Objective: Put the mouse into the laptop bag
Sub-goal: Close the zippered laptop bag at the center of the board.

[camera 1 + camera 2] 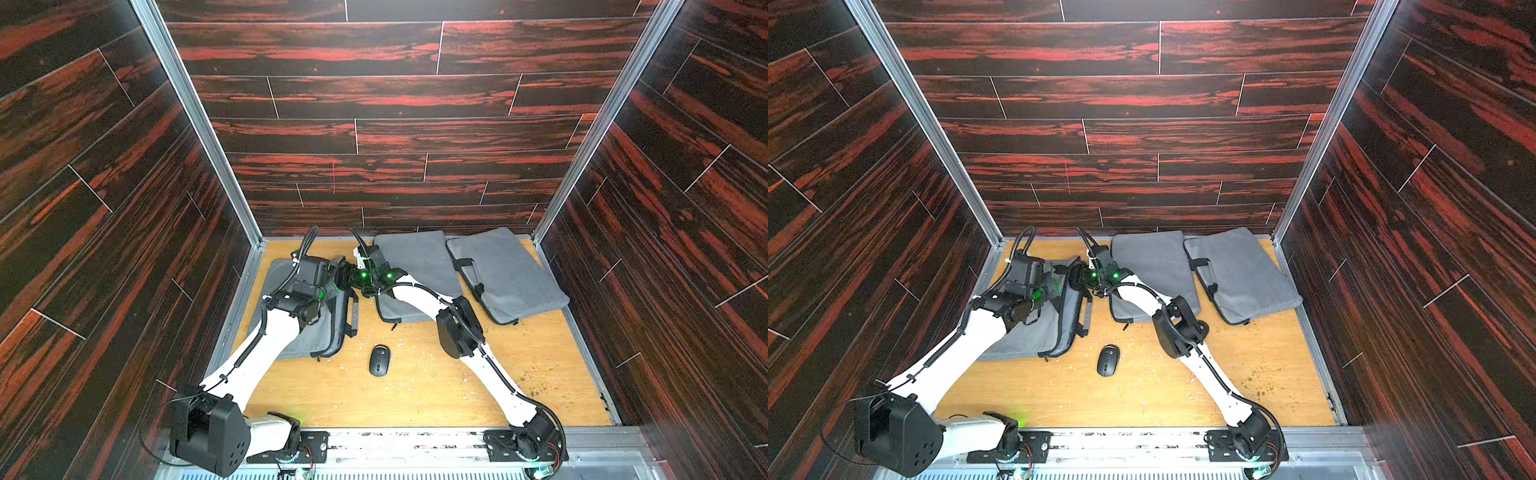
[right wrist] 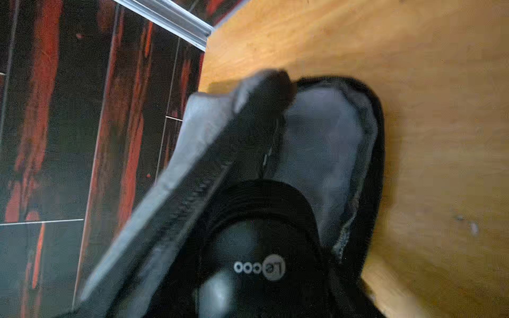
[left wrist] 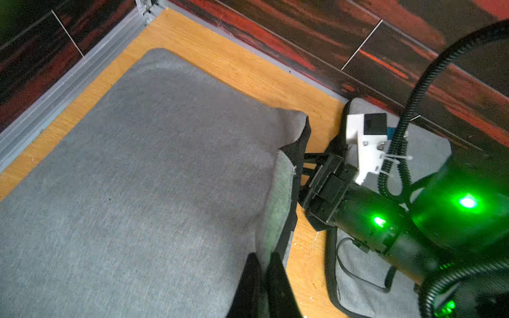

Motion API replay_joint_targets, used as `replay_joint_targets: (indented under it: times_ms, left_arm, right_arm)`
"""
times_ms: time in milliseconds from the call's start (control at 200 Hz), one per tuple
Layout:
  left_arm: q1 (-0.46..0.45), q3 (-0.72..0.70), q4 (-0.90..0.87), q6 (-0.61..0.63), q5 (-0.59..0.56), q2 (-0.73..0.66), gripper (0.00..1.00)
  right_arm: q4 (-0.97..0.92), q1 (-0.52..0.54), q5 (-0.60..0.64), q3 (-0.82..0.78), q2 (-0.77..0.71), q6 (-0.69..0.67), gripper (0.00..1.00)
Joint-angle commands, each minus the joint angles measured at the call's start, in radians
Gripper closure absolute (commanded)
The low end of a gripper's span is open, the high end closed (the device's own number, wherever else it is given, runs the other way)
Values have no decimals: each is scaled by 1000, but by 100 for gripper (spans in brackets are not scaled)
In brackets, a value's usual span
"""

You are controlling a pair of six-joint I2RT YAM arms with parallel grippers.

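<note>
A grey laptop bag (image 1: 316,332) lies at the table's left, its zipped mouth facing the middle. My left gripper (image 3: 264,258) is shut on the edge of the bag's top flap (image 3: 283,179) and holds it raised off the lower side. From the middle, my right gripper (image 3: 309,165) reaches into that gap. Close between its jaws in the right wrist view sits a black mouse (image 2: 259,247) with a white logo. The mouse is at the bag's open mouth, with the grey lining (image 2: 316,137) beyond it and the lifted flap (image 2: 192,165) beside it.
A second black mouse (image 1: 379,360) lies loose on the wooden table (image 1: 415,395), near the middle front. Two more grey bags, one in the middle (image 1: 419,266) and one at the right (image 1: 507,278), lie at the back. Dark panelled walls close in three sides.
</note>
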Motion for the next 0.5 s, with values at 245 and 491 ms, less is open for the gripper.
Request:
replay_joint_targets:
  times_ms: [245,491]
  left_arm:
    - [2,-22,26,-18,-7,-46,100]
    - [2,-29,32,-20,-9,-43,100]
  right_arm:
    - [46,23,-46,19,47,30,37]
    - [70,37,-41,-55,12,25,29]
